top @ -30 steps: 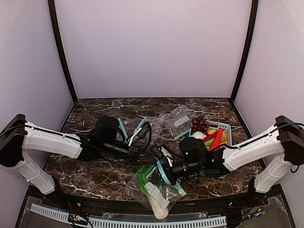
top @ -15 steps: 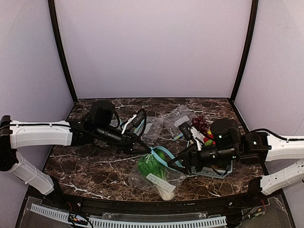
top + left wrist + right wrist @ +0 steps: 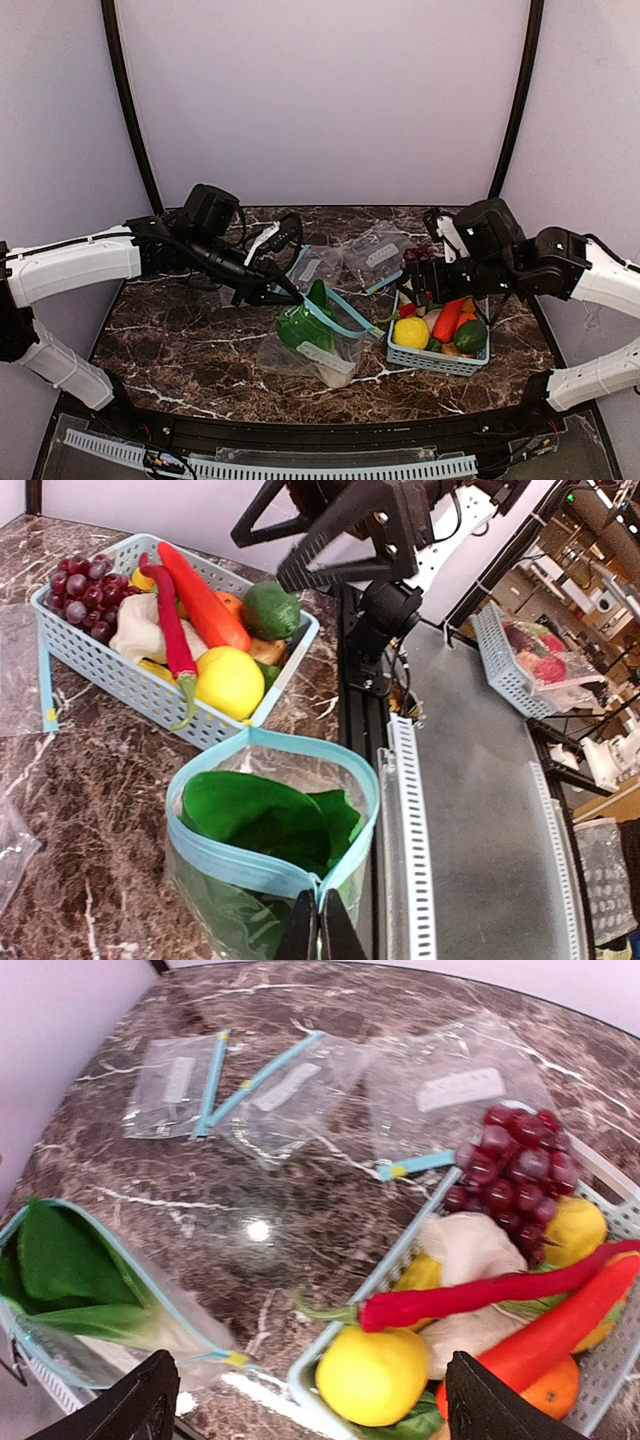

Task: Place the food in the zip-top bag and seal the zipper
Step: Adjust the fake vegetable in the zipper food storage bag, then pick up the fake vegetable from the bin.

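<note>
The zip-top bag (image 3: 318, 340) stands on the table with its mouth held open as a loop. The leafy vegetable (image 3: 265, 820) lies inside it, green leaves up. My left gripper (image 3: 318, 928) is shut on the light-blue zipper (image 3: 250, 870) at one end of the mouth, and holds it up (image 3: 292, 294). My right gripper (image 3: 320, 1410) is open and empty, hovering over the near-left corner of the blue basket (image 3: 440, 362), clear of the bag. A red-orange tapered vegetable (image 3: 560, 1335) lies in the basket.
The basket also holds a lemon (image 3: 375, 1375), purple grapes (image 3: 510, 1165), a red chilli (image 3: 480, 1295) and a round green fruit (image 3: 270, 610). Smaller clear bags (image 3: 375, 250) lie flat behind it. The table's front rail (image 3: 405, 810) runs close to the bag.
My right gripper let go of the bag, opened wide and swung up and right over the basket. My left gripper carried the bag's zipper edge back and left, standing the bag up.
</note>
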Controlling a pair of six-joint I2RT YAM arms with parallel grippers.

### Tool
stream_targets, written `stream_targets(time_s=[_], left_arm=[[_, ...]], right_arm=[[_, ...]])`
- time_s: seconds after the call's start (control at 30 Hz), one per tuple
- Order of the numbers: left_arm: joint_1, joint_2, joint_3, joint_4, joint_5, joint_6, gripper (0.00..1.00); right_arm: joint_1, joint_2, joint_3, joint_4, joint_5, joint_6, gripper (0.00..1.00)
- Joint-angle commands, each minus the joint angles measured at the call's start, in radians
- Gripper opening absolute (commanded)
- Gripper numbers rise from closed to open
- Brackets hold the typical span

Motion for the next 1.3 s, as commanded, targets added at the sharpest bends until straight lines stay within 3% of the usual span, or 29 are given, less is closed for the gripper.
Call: stream_targets(time_s=[0.0,0.3,0.43,0.63,1.0,1.27], left_arm=[[0.009,-0.068,-0.013,-0.08,-0.1,0.149,0.01],[0.024,-0.175,-0.055,-0.069,-0.126,0.194,0.01],[0.024,-0.195,-0.083,-0.055,-0.121,0.175,0.01],[0.025,-0.199,-0.096,-0.037,-0.102,0.163,0.01],[0.025,-0.187,-0.107,-0.015,-0.067,0.143,0.01],[0.025,-0.188,-0.11,-0.009,-0.069,0.138,0.01]], right_arm=[[-0.099,0.064,0.059,-0.183,0.128,0.044,0.9],[-0.327,0.17,0.082,-0.122,0.031,-0.1,0.88],[-0.395,0.177,0.081,-0.145,0.027,-0.086,0.85],[-0.442,0.098,-0.013,-0.171,-0.016,-0.029,0.85],[-0.498,0.123,-0.134,-0.042,-0.109,0.02,0.64],[-0.504,0.177,-0.176,0.036,-0.131,0.048,0.57]])
